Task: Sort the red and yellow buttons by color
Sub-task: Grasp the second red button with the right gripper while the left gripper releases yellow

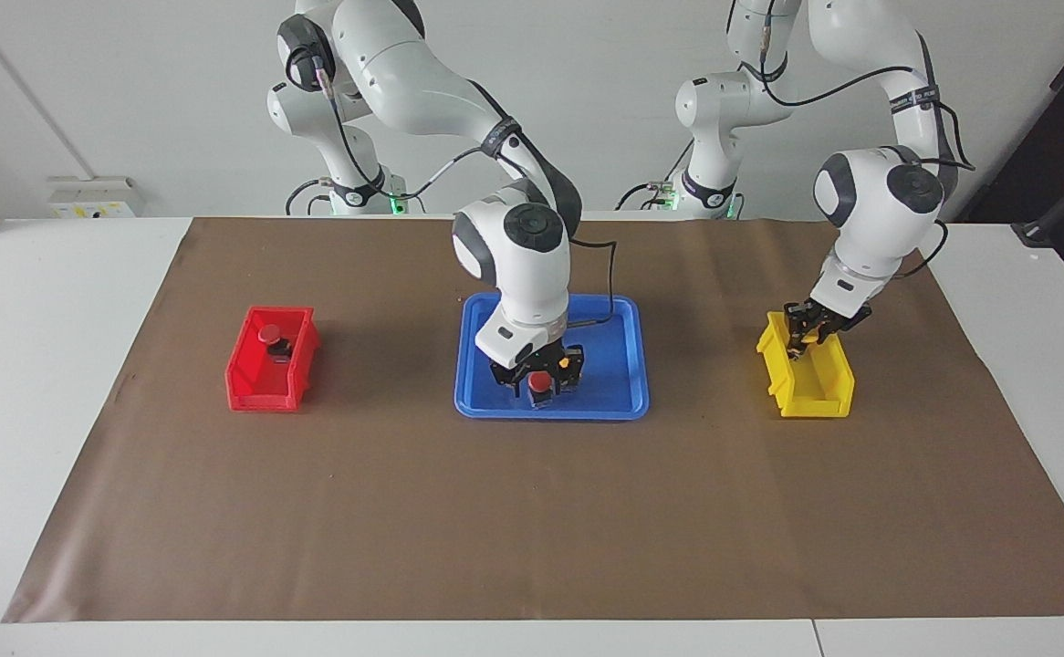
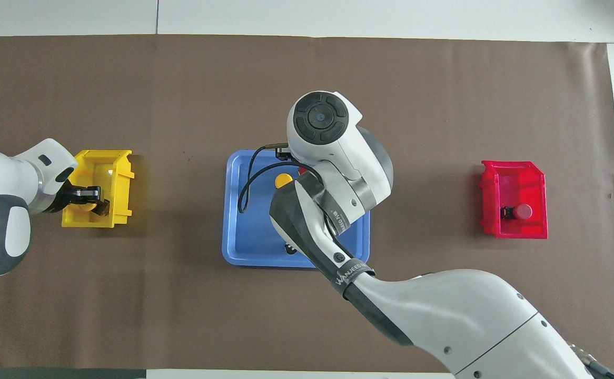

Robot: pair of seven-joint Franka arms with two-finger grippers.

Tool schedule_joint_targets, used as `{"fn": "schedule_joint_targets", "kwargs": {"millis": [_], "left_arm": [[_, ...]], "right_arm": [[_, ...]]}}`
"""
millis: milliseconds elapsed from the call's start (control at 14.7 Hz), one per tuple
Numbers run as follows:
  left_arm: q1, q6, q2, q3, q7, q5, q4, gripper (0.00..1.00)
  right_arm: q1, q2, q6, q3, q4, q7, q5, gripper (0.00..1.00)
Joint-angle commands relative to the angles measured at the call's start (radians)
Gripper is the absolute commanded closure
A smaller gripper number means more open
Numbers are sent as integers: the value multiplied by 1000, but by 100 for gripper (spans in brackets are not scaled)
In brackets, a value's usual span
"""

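In the facing view, your right arm bends down over the blue tray at the middle of the counter, its wrist near vertical. The right end effector hovers above the tray with its fingers part open over a red button; a yellow button lies just beside it in the tray. Your left arm slants down toward the yellow bin, and the left end effector dips into that bin's nearer end; you cannot tell how its fingers stand. The other red button rests in the red bin.

From overhead, your right arm's wrist covers most of the tray, leaving the yellow button showing beside it. The left end effector is inside the yellow bin with something yellow at its fingers, and the red bin holds its red button.
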Motion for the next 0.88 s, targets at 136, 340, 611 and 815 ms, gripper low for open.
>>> {"fn": "schedule_joint_targets", "kwargs": {"millis": [136, 340, 611, 815], "left_arm": [[17, 26, -16, -4, 10, -18, -19, 38], [14, 25, -8, -4, 5, -18, 7, 6], [4, 0, 19, -4, 18, -17, 108, 0], [4, -94, 39, -4, 21, -17, 220, 0]], "right_arm": [[3, -42, 54, -1, -79, 12, -19, 34], [3, -44, 62, -1, -83, 11, -19, 34], [4, -54, 91, -1, -119, 12, -19, 35], [7, -56, 91, -1, -123, 14, -19, 36]]}}
